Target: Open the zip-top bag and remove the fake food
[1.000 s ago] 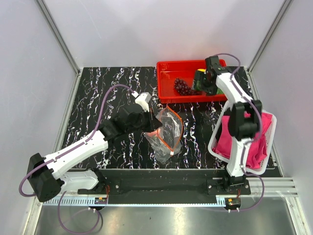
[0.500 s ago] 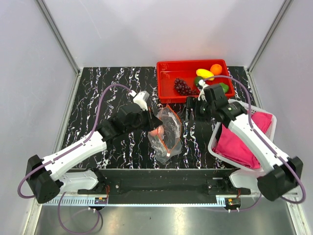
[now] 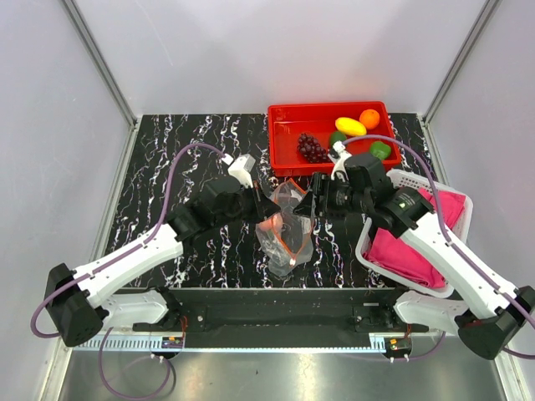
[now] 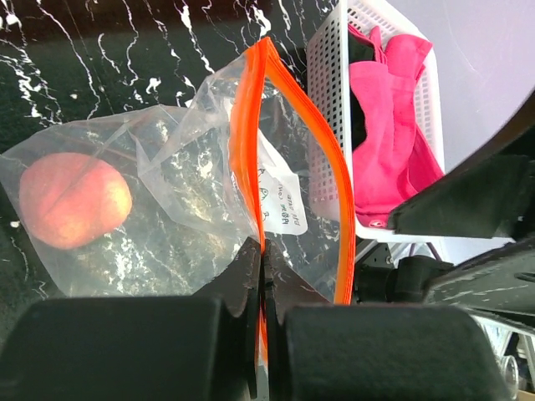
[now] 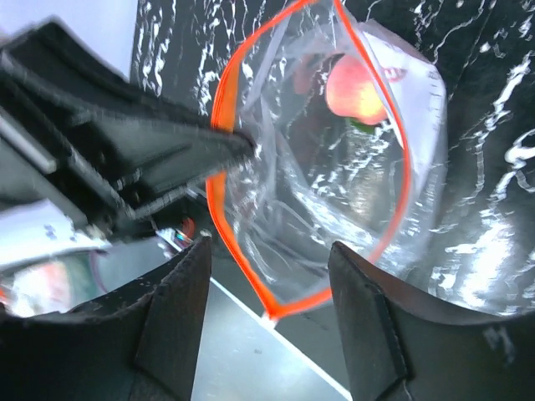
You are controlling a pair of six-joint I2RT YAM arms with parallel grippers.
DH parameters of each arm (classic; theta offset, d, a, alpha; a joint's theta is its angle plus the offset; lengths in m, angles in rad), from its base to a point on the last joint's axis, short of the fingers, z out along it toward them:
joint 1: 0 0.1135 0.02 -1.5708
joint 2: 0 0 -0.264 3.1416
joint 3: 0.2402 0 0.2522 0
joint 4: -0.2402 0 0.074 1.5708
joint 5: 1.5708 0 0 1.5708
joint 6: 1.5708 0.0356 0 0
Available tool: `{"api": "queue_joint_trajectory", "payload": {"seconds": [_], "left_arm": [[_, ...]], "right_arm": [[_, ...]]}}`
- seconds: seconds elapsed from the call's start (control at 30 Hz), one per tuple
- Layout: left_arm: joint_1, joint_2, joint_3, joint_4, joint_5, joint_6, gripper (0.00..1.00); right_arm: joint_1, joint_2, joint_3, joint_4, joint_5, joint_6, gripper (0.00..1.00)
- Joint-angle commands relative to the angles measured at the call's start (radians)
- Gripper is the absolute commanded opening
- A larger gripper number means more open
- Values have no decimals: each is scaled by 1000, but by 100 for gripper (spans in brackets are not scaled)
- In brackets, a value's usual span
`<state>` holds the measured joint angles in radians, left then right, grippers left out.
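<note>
The zip-top bag point(image 3: 284, 238) is being held near the middle of the desk point(image 3: 184, 159), just in front of the red tray point(image 3: 272, 138), with its mouth being kept wide open. The orange-red zip strip point(image 4: 247, 125) is being pinched by the left fingers point(image 4: 238, 280), which are pressed together on one lip.

Much of the job is being judged as done. The grape bunch point(image 3: 312, 148), the yellow fruit point(image 3: 349, 126), the orange ball point(image 3: 369, 118) and the green pepper point(image 3: 380, 150) are all lying in the tray. One piece is being left behind, though. A peach-coloured fruit point(image 5: 355, 88) is being shown deep inside the bag, so at least one more reach is being called for.

Against a second ago, the right arm is being found in a new place. It was over the tray then and halfway across at the half-second. Now the right fingers point(image 5: 180, 317) are being brought up to the bag's mouth, spread apart with nothing between them. The orange ball and yellow fruit, covered by the arm before, are being uncovered. The bag and the left pinch are being kept much as they were.
</note>
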<state>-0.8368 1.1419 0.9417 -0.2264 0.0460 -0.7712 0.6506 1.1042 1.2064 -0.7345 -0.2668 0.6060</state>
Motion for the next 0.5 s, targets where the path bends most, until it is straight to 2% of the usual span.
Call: {"api": "queue_joint_trajectory", "payload": {"seconds": [0.0, 0.1, 0.47], "left_arm": [[5, 9, -6, 82, 29, -20, 0], [5, 15, -17, 94, 29, -30, 0], [2, 33, -44, 144, 49, -53, 0]], "right_arm": [[14, 40, -11, 108, 43, 162, 62], [14, 55, -56, 194, 77, 257, 54], [14, 197, -120, 293, 146, 343, 26]]}}
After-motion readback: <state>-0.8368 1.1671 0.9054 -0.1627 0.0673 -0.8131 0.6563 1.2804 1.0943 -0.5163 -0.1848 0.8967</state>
